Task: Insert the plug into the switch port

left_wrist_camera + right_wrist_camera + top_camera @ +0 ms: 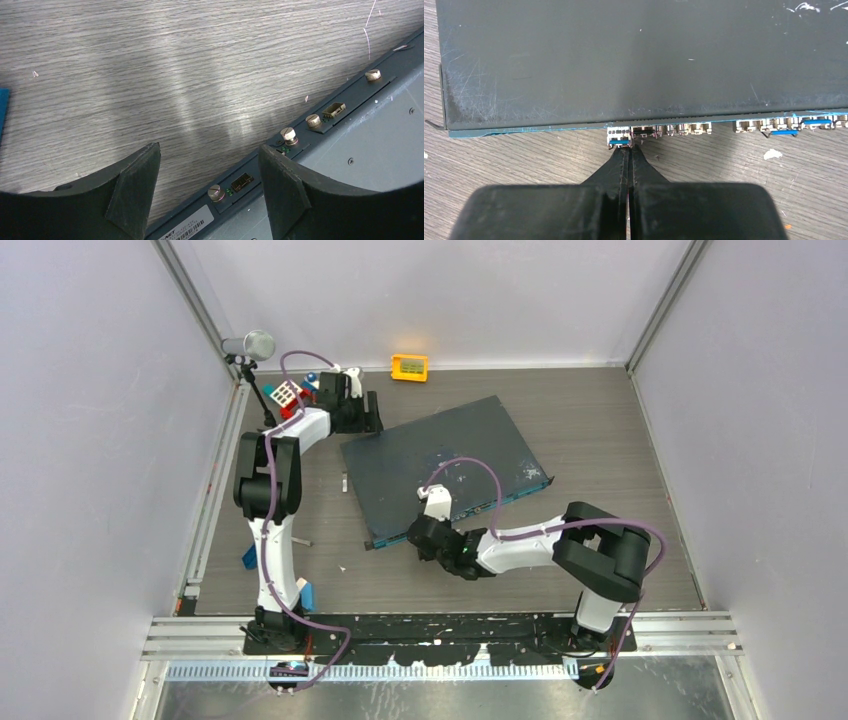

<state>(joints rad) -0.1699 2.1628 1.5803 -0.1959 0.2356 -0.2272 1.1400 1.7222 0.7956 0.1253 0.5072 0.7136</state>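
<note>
At the switch port (646, 132), right tool (630, 150) closed

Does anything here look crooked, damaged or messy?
The dark-grey switch lies skewed on the table, square to no edge. Its top is scuffed with white marks, and a white scrap lies beside its port row.

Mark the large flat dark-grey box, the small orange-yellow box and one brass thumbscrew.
Large flat dark-grey box (430, 445): top view, bare lid.
Small orange-yellow box (409, 367): top view, upper face.
Brass thumbscrew (288, 133): left wrist view, knurled head.
</note>
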